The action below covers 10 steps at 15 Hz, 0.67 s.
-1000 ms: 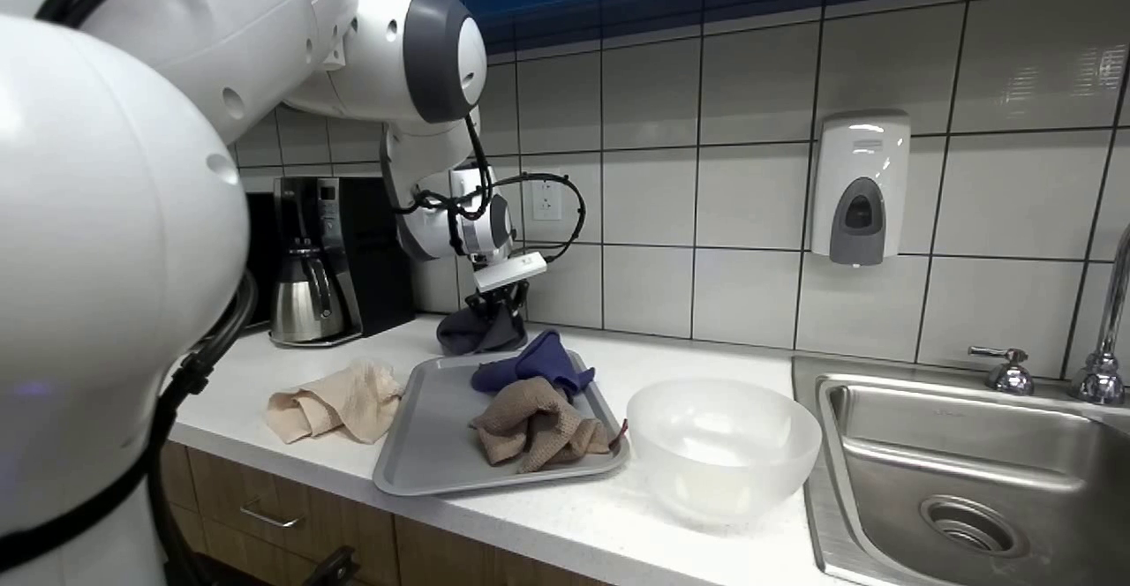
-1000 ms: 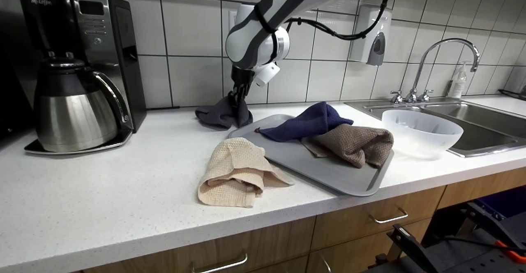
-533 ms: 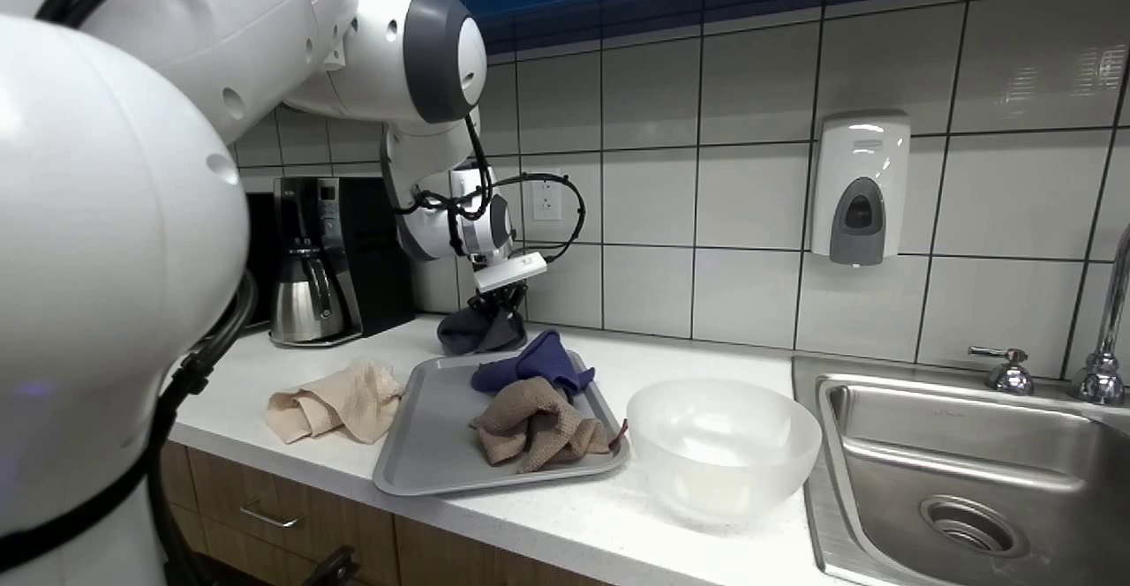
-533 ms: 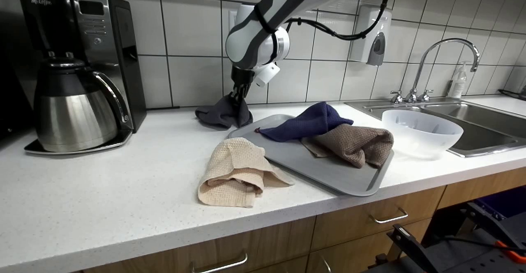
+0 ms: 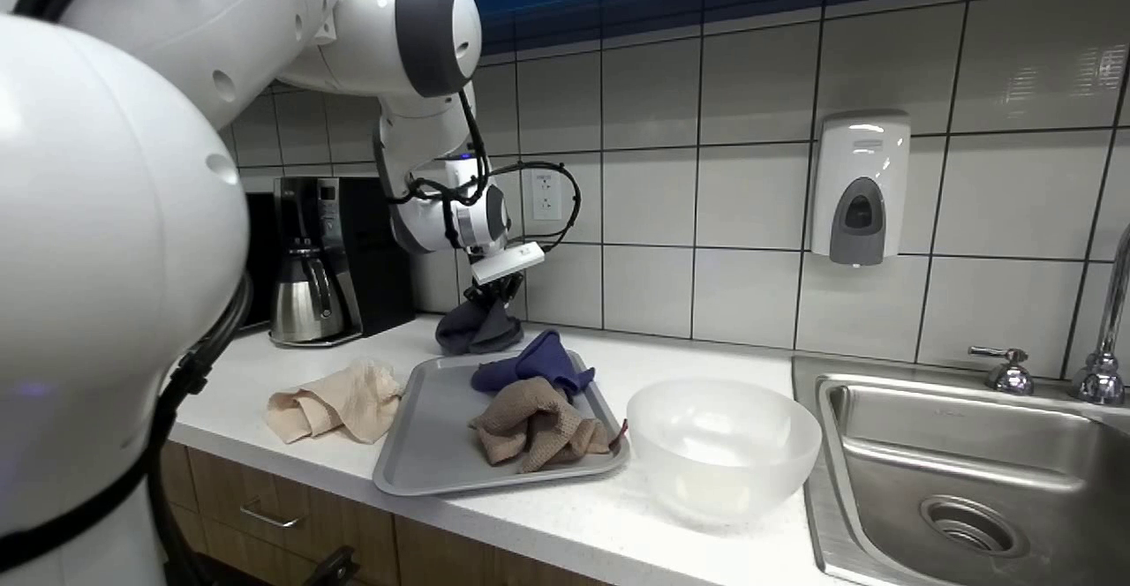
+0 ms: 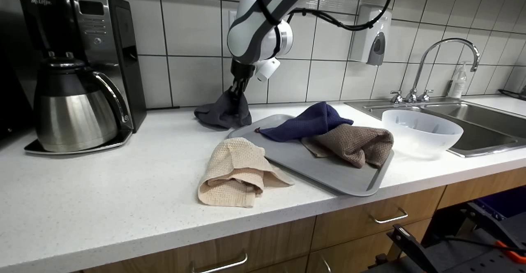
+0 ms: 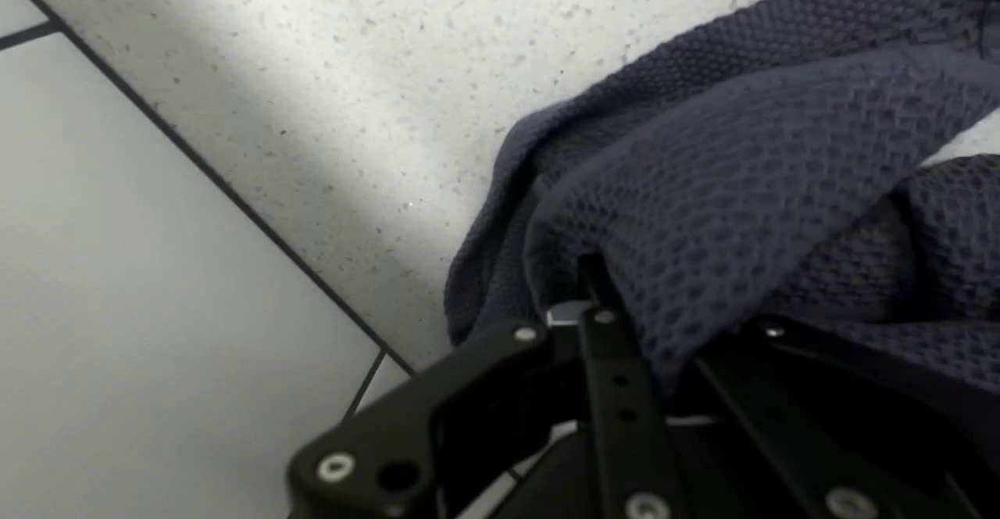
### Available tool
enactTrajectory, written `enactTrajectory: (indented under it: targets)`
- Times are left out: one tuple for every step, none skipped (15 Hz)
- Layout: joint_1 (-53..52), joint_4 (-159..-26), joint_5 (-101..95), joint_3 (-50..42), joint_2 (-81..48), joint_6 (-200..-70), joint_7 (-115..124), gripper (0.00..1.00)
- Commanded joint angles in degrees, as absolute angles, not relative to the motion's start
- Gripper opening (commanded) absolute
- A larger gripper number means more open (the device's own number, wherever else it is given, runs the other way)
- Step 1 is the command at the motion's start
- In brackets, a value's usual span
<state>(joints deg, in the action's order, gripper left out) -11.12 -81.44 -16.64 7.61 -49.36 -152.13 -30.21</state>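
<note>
Gripper [image 6: 235, 94] observed clamped, nearly closed, on a fold of dark grey cloth [image 6: 222, 112]. Bulk of cloth rests on counter [image 6: 123, 186], just beside grey tray [image 6: 306, 166]

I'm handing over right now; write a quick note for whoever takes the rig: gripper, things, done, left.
Gripper: jaws shut on a fold of the grey cloth.
Things: grey cloth on the counter, near the wall; blue cloth and brown cloth on the tray; beige cloth beside it; bowl between tray and sink.
Done: grey cloth gripped.
Left: not yet clear of the counter; lifting it probably comes next.
</note>
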Motion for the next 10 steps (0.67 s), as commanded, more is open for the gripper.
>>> enactTrajectory:
  targets:
    - [-10.0,-90.5,-19.0,7.8,-42.6,-156.6,-30.1,0.01]
    - [-10.0,-92.1,-19.4,7.4,-41.5,-157.7,-29.5,0.01]
    - [-9.9,-94.1,-19.8,7.2,-40.2,-159.2,-29.2,0.01]
    - [-9.6,-95.8,-20.0,7.1,-39.0,-160.3,-29.1,0.01]
    - [-9.4,-97.8,-20.2,7.0,-37.8,-161.7,-28.8,0.01]
    - [-9.4,-99.2,-20.4,6.7,-36.8,-162.6,-28.5,0.01]
    - [-9.5,-101.1,-20.8,6.1,-35.6,-163.8,-28.1,0.01]
    - [-9.5,-102.9,-21.1,5.8,-34.4,-164.9,-27.8,0.01]
    - [-9.5,-104.5,-21.4,5.3,-33.4,-165.9,-27.5,0.01]
    - [-9.6,-106.3,-21.9,4.7,-32.1,-167.2,-27.0,0.01]
